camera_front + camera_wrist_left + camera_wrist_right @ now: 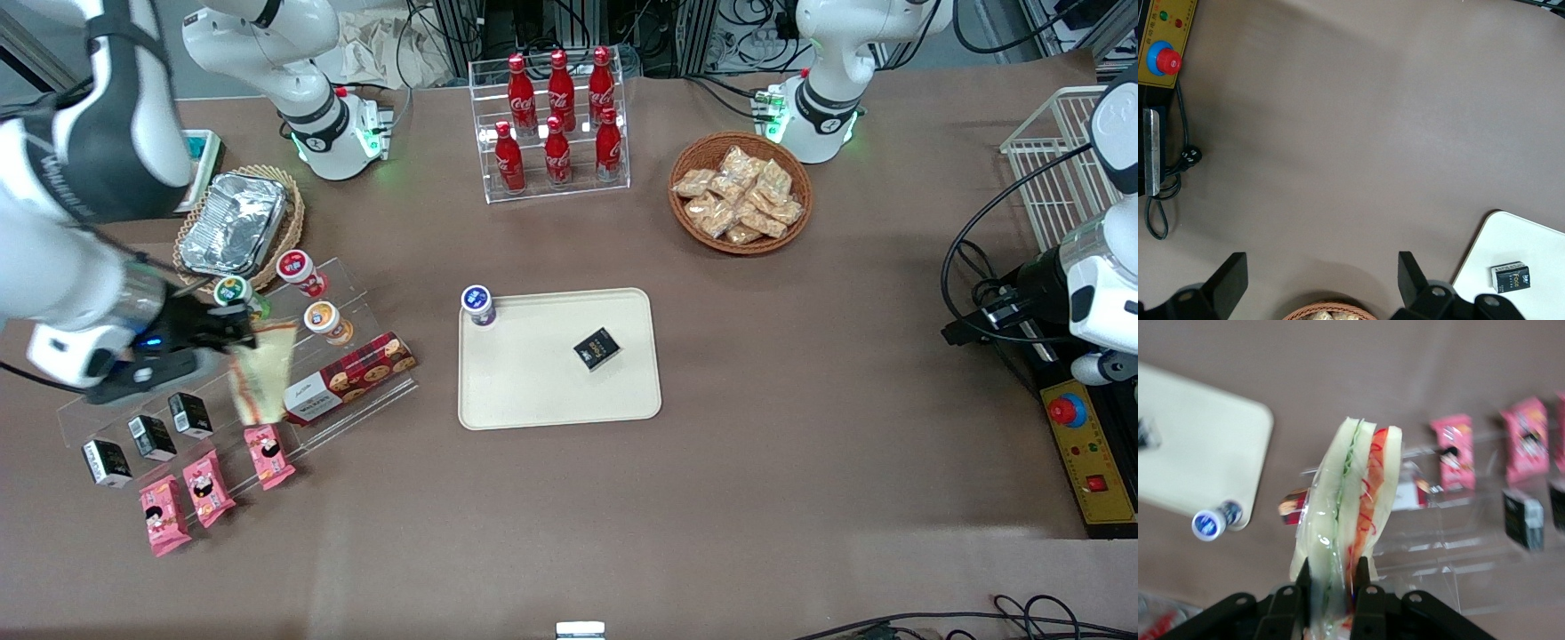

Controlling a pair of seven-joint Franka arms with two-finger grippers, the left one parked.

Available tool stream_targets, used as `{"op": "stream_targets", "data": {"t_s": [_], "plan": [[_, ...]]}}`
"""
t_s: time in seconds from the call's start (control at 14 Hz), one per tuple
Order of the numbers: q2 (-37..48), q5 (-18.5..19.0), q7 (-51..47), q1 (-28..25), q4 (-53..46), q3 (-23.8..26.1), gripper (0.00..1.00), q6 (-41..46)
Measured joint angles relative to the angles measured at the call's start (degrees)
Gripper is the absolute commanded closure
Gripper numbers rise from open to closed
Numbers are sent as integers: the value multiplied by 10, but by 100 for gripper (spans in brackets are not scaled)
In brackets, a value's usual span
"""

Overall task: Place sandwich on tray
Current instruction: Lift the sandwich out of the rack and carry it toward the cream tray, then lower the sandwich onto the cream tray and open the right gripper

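Gripper (pixel 233 331) on my working arm is closed on the sandwich (pixel 260 373), and I see it hanging above the clear acrylic display stand (pixel 356 391) at the working arm's end of the table. From the wrist camera my two black fingers (pixel 1361 580) pinch the wrapped wedge (pixel 1348 513) at its narrow end, one on each flat side, with pale bread and the green and orange-red filling stripes running away from the fingertips. The gripper (pixel 1333 583) has the wedge held so that its broad end points away from the wrist.

From the front I read the sandwich as lifted off the stand's steps, hanging just beside the long red cookie box (pixel 351 378) and above the row of small black cartons (pixel 151 436). Pink snack packets (pixel 213 484) lie on the stand's lowest step, at its edge nearer the front camera.

The tray (pixel 533 391) sits near the table's middle, well apart from the sandwich, toward the parked arm from where I hold it. On it I see a small black box (pixel 597 348), and a blue-capped bottle (pixel 478 305) stands at the tray's corner nearest the stand. I see the same bottle (pixel 1213 521) and tray corner (pixel 1238 427) from the wrist.
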State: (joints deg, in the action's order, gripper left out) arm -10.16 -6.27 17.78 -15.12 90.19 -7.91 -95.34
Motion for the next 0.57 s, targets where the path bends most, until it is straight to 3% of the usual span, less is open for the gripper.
{"op": "stream_targets", "data": {"t_s": [0.29,0.43,0.57], "plan": [[-32,1,188,-63,0,4,73,-52],[-62,8,237,-108,0,5,73,-89],[-92,63,252,-172,2,7,73,-145]]}}
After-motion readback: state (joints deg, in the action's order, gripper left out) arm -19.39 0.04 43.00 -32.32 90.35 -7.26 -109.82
